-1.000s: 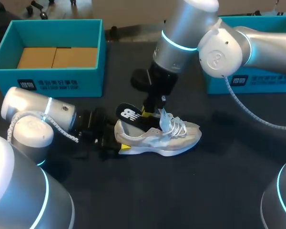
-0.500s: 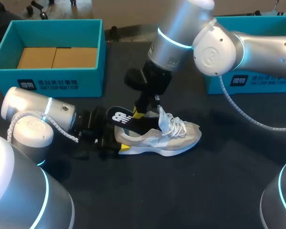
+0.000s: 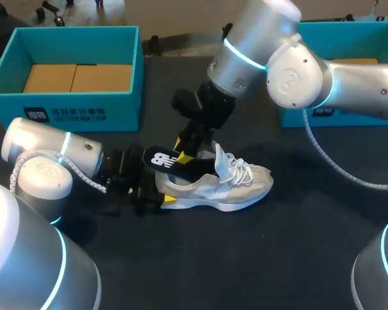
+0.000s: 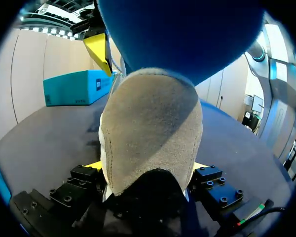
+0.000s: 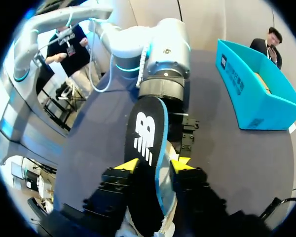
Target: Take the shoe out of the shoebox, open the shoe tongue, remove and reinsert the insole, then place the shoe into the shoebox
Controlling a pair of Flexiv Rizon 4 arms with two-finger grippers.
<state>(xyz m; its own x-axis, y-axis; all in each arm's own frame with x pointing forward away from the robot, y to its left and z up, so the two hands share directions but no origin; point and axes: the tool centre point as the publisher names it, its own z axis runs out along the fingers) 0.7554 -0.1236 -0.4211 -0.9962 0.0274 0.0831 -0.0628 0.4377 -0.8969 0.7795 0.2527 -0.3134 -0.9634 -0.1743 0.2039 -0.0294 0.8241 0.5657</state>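
A grey and white shoe [image 3: 220, 184] stands upright on the dark table, toe to the right, laces loose. A black insole [image 3: 165, 159] with a white logo sticks up out of its heel opening. My left gripper [image 3: 160, 192] is shut on the shoe's heel; in the left wrist view the suede heel [image 4: 150, 133] fills the gap between both yellow tips of the gripper [image 4: 147, 168]. My right gripper [image 3: 184, 150] hovers over the insole. In the right wrist view the insole [image 5: 145, 148] lies between the parted fingers of that gripper [image 5: 154, 165], which is open.
A teal shoebox [image 3: 84, 106] with brown cardboard inside stands at the back left. A second teal box [image 3: 349, 113] stands at the back right behind my right arm. Bare dark table lies in front of the shoe.
My right gripper pulled the insole's free end left, then opened and let go of it. The insole stays propped in the shoe. The left arm and the shoe have not moved.
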